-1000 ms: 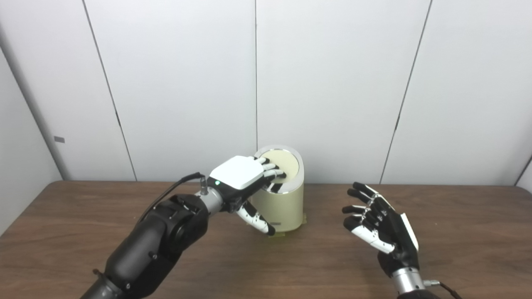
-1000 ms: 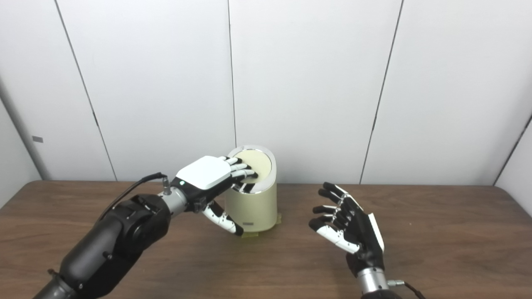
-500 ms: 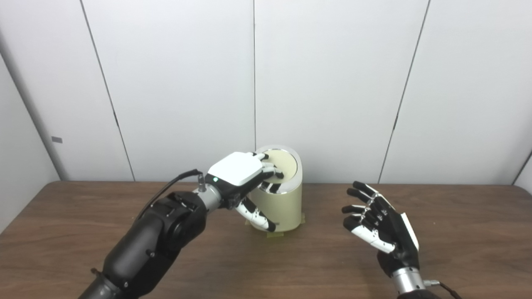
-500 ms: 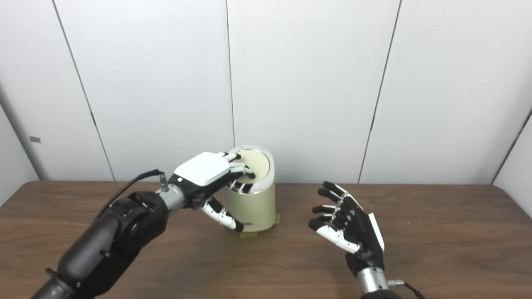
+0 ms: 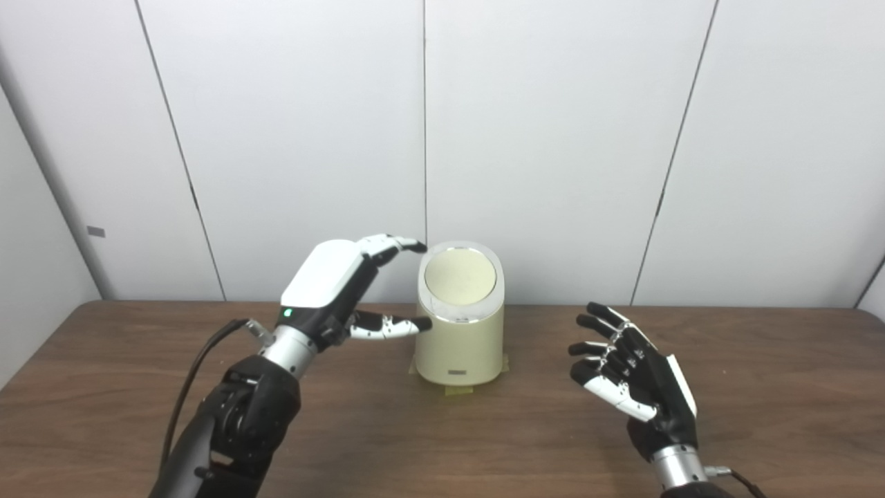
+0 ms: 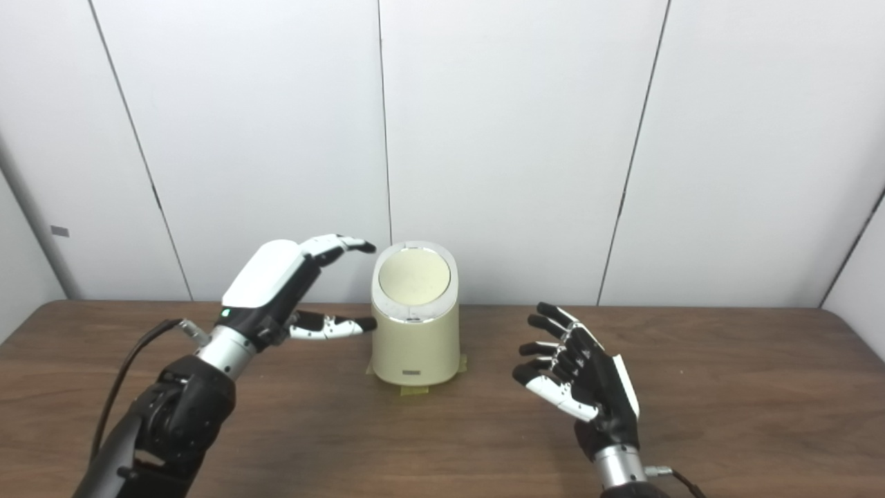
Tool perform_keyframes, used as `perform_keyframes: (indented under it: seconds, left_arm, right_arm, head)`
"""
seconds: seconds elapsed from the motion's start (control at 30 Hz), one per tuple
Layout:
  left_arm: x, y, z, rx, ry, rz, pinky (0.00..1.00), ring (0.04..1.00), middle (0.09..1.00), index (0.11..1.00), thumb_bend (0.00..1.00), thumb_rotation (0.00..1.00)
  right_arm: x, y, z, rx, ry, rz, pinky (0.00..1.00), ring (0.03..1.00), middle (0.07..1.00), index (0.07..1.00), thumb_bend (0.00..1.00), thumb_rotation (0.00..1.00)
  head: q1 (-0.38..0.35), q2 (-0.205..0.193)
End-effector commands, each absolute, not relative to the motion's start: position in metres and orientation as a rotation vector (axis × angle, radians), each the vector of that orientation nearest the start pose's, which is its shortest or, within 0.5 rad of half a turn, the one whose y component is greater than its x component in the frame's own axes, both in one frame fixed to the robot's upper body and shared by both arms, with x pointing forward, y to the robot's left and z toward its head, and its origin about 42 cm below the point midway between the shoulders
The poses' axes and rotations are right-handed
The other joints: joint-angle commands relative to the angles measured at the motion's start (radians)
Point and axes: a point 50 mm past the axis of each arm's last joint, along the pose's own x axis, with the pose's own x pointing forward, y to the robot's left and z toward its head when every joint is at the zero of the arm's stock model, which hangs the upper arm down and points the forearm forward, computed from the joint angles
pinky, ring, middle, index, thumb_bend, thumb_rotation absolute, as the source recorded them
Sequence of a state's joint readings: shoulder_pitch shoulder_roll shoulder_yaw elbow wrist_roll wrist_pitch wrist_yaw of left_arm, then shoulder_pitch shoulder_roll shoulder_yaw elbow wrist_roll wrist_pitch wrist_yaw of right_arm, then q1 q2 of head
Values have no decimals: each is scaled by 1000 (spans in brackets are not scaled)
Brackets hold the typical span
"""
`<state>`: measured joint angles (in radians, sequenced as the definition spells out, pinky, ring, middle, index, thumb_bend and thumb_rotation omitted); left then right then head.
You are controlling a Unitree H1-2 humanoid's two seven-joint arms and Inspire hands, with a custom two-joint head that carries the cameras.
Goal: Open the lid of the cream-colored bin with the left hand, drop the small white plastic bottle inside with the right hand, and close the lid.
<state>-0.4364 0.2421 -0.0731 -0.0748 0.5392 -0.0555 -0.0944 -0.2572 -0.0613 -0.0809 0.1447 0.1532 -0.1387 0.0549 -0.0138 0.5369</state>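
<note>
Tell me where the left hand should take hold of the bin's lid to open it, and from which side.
Probably the front edge of the lid, reached from the bin's left, where the open left hand hangs. The disc lies flush in its shiny rim, tilted forward, with no knob showing, so a press there looks likelier than a pinch.

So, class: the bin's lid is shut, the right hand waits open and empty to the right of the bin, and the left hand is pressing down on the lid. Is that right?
Not quite. The left hand is not on the lid: in the left eye view it hovers open beside the bin, to its left, fingers apart. The rest holds: lid shut, right hand open and empty.
</note>
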Motion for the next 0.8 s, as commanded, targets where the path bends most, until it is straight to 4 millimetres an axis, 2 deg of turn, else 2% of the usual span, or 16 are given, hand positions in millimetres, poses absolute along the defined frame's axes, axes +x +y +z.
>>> perform_keyframes:
  seconds: [0.0, 0.17, 0.23, 0.33, 0.47, 0.77]
  left_arm:
    - [382, 225, 267, 670, -546, -59, 705, 804, 814, 822, 688, 241]
    - [355, 242, 227, 342, -395, -5, 666, 772, 803, 830, 676, 219]
    - [348, 249, 213, 263, -356, 15, 669, 755, 786, 827, 674, 242]
    - [341, 257, 198, 207, -324, 7, 580, 714, 774, 821, 660, 281]
    - [340, 261, 190, 184, -312, -30, 504, 642, 722, 760, 671, 262]
    - [341, 258, 188, 175, -309, -55, 502, 633, 713, 755, 662, 227]
  right_arm:
    - [373, -234, 170, 91, -330, 33, 478, 599, 761, 758, 841, 270]
    - [371, -235, 170, 73, -338, 37, 483, 607, 762, 762, 828, 268]
    - [369, -234, 171, 61, -333, 30, 486, 608, 761, 761, 826, 275]
    - [366, -233, 173, 52, -324, 23, 508, 625, 767, 766, 827, 279]
    - [362, -232, 175, 38, -325, 2, 514, 644, 766, 749, 838, 272]
    - [357, -231, 172, 25, -307, -15, 536, 682, 779, 753, 827, 268]
  head:
    - [0, 1]
    - [1, 1]
    - [1, 3]
    - [-2, 6]
    - [-9, 8]
    - [-6, 10]
